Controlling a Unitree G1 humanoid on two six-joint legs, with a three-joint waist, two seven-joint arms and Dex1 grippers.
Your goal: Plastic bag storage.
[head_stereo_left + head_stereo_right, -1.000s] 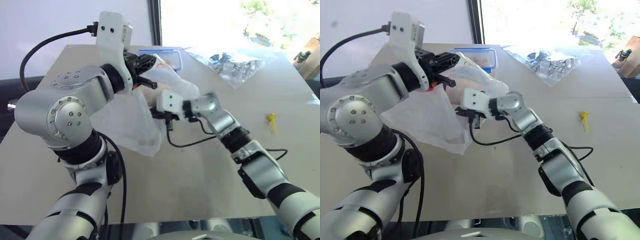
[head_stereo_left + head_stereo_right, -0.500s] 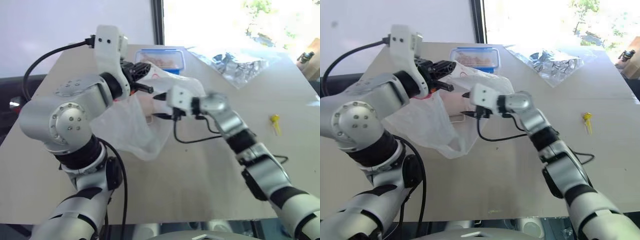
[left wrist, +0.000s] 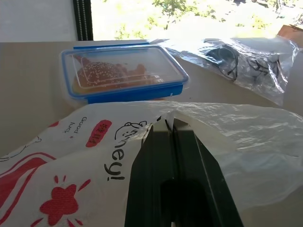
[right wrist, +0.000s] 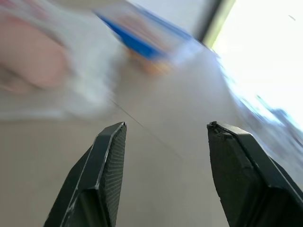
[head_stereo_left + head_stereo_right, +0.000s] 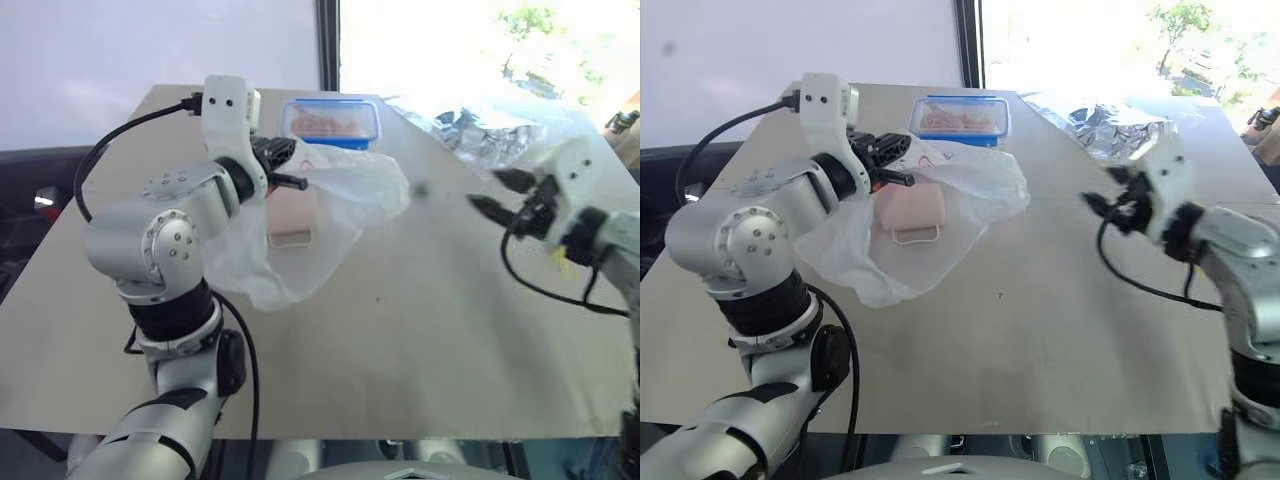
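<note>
The plastic bag [image 5: 970, 185], thin translucent white with red print, hangs over the table's far left half. My left gripper [image 5: 902, 172] is shut on its upper edge, and the left wrist view shows the black fingers [image 3: 161, 151] pinched together on the film of the plastic bag [image 3: 85, 161]. A beige cup [image 5: 908, 212] shows through the bag, lying under or inside it. Off to the right, my right gripper [image 5: 1110, 195] hovers above the table, well clear of the bag. Its jaws are open with nothing between the fingers [image 4: 106, 161].
A clear food box with a blue lid [image 5: 962, 115] sits at the table's far edge behind the bag. A crinkled clear plastic bag [image 5: 1120, 125] lies at the far right. The beige table [image 5: 1040, 320] stretches bare toward me and between the two grippers.
My right gripper opened, let go of the cup and swung far to the right. The left gripper kept its hold and sank a little, so the bag now spreads over the cup.
</note>
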